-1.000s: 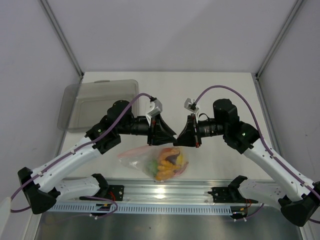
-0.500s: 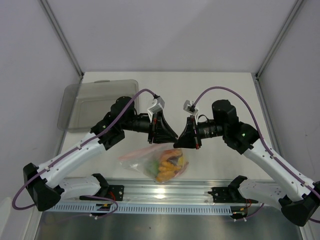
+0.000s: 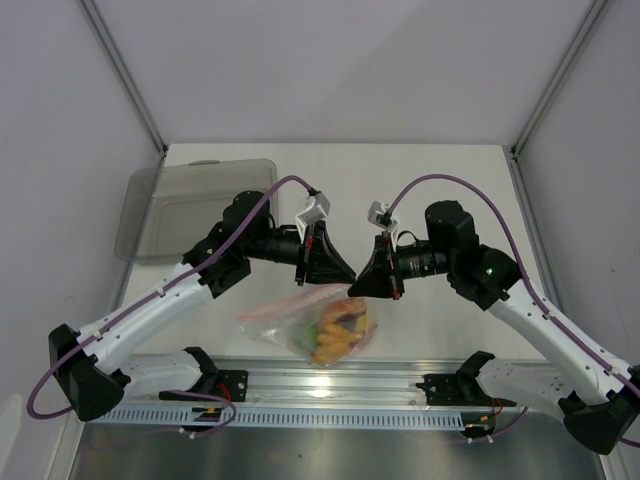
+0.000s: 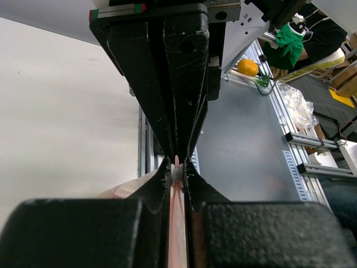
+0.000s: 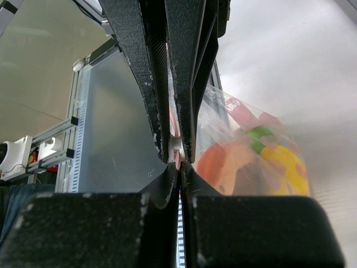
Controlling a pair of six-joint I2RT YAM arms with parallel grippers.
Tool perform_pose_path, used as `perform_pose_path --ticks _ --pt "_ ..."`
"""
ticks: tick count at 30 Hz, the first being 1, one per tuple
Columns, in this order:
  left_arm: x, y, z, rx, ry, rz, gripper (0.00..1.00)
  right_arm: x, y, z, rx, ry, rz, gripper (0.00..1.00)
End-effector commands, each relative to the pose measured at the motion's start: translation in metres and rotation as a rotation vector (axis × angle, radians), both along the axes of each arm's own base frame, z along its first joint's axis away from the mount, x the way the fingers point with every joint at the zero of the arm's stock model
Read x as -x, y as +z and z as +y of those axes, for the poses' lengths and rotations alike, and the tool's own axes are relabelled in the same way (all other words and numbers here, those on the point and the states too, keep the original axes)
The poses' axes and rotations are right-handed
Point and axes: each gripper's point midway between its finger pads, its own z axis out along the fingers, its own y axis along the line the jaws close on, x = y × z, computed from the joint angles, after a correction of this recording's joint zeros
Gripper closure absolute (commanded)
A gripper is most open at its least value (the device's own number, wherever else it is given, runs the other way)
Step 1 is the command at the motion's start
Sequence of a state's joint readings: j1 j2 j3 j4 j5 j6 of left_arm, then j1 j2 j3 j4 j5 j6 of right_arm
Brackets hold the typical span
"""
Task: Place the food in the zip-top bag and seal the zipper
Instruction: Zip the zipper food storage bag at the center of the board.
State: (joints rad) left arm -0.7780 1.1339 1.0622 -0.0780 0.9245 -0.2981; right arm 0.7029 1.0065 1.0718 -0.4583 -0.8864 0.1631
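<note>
Zipper [image 4: 177, 223] pinched from both sides
Left gripper [image 4: 177, 174] and right gripper [image 5: 178, 159], tip to tip, each clamp the strip; the zip-top bag [image 3: 285, 318] trails nearward, food [image 3: 335, 335] inside.

Looking down on a white table [image 3: 440, 190] between pale grey walls [image 3: 330, 60]. Seeing a grey tray [image 3: 168, 215] far left and a metal rail [image 3: 330, 380] along the near edge.

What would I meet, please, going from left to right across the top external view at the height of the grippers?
grey tray → left gripper → right gripper. I leave out the zip-top bag: it sits lower in the picture and spans both grippers, so its place in the order is unclear.
</note>
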Motion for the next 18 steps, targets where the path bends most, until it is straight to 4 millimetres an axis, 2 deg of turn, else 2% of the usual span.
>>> perform_pose_path --ticks 1,2,5,7,18 --pt "0.008 0.0112 0.005 0.007 -0.048 0.015 0.94 -0.0047 0.0228 -0.0031 -0.041 -0.031 -0.075 1.0" --pt "0.0088 0.0115 0.0058 0.008 -0.052 0.016 0.91 -0.0047 0.0228 -0.0031 -0.041 -0.031 -0.075 1.0" --pt "0.0099 0.012 0.0074 0.01 -0.051 0.023 0.66 -0.0052 0.022 -0.0026 -0.039 -0.031 -0.073 1.0" --pt "0.0095 0.0114 0.0075 0.004 -0.045 0.033 0.6 -0.0055 0.0222 -0.0021 -0.039 -0.03 -0.071 1.0" --pt "0.0033 0.011 0.0041 -0.014 -0.029 0.069 0.65 -0.0025 0.0229 -0.0016 -0.037 -0.019 -0.068 1.0"
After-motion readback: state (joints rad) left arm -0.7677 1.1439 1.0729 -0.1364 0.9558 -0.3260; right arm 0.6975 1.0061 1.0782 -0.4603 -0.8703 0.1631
